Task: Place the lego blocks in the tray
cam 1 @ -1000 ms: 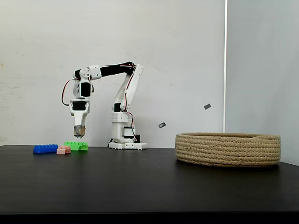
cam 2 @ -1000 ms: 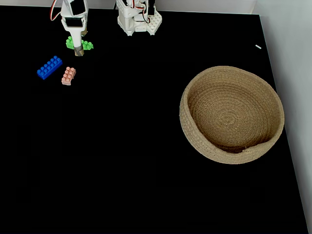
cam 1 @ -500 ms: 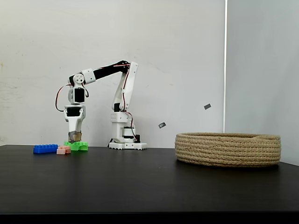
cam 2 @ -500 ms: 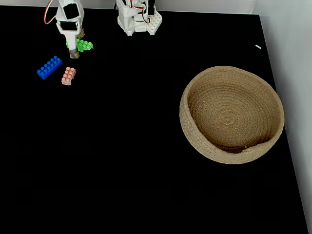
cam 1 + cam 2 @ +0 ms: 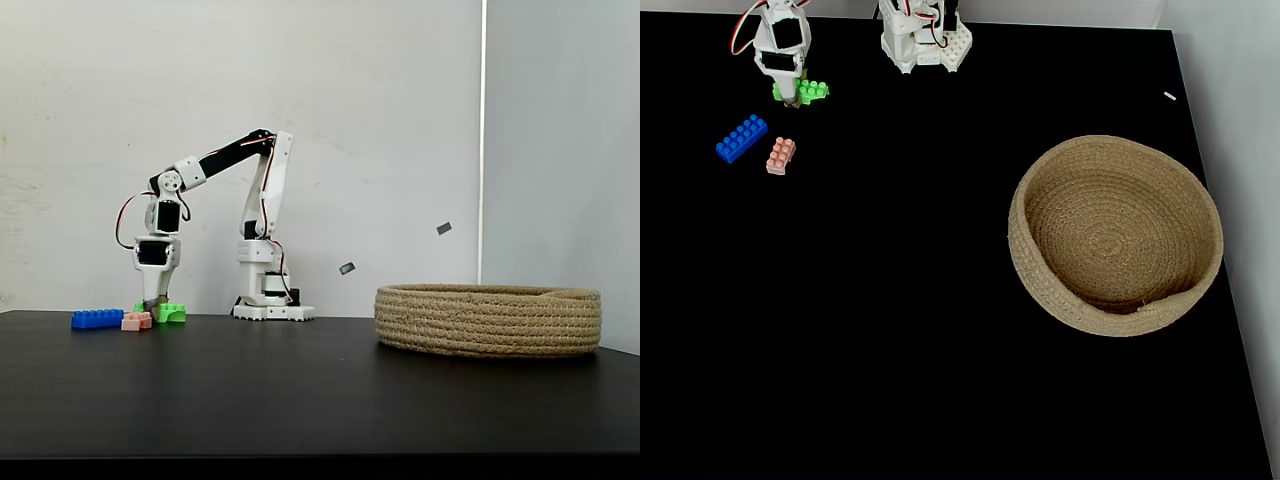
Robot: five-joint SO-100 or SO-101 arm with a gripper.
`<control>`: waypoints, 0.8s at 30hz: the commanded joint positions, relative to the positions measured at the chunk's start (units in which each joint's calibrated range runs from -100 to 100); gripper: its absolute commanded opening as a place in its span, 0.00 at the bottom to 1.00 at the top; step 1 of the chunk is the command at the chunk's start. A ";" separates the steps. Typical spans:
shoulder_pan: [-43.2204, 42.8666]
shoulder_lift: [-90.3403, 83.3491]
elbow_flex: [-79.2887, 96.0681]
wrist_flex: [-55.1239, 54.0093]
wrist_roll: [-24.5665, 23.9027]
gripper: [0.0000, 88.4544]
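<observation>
The bright green lego block (image 5: 172, 313) (image 5: 812, 90) lies on the black table at the far left, by the back edge. My gripper (image 5: 152, 303) (image 5: 792, 98) points straight down and is lowered onto its left part, with green showing on both sides of the fingers. The fingers are clamped on it. The blue block (image 5: 97, 319) (image 5: 741, 138) and the short pink block (image 5: 135, 321) (image 5: 781, 155) lie just in front and to the left. The rope tray (image 5: 488, 320) (image 5: 1025, 260) sits far to the right with nothing in it.
The arm's white base (image 5: 270, 300) (image 5: 925, 40) stands at the table's back edge, right of the blocks. A white wall rises behind. The table's right edge runs close past the tray. A wide stretch of black tabletop (image 5: 890, 250) separates blocks and tray.
The arm reached out to the left and lowered. The gripper went from hanging above the green block down onto it. The blue and pink blocks and the tray stayed put.
</observation>
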 commanded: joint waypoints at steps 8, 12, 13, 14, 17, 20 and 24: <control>-5.03 -8.88 -10.68 5.34 -1.61 0.00; -14.01 -11.80 -20.98 9.67 -4.00 0.00; -16.98 -12.06 -23.81 10.83 -4.54 0.00; -20.03 -12.49 -26.00 11.33 -4.93 0.00; -30.42 -13.26 -30.56 11.50 -6.69 0.00; -41.63 -13.26 -33.57 10.08 -7.28 0.00; -54.99 -12.32 -36.21 4.50 -6.06 0.00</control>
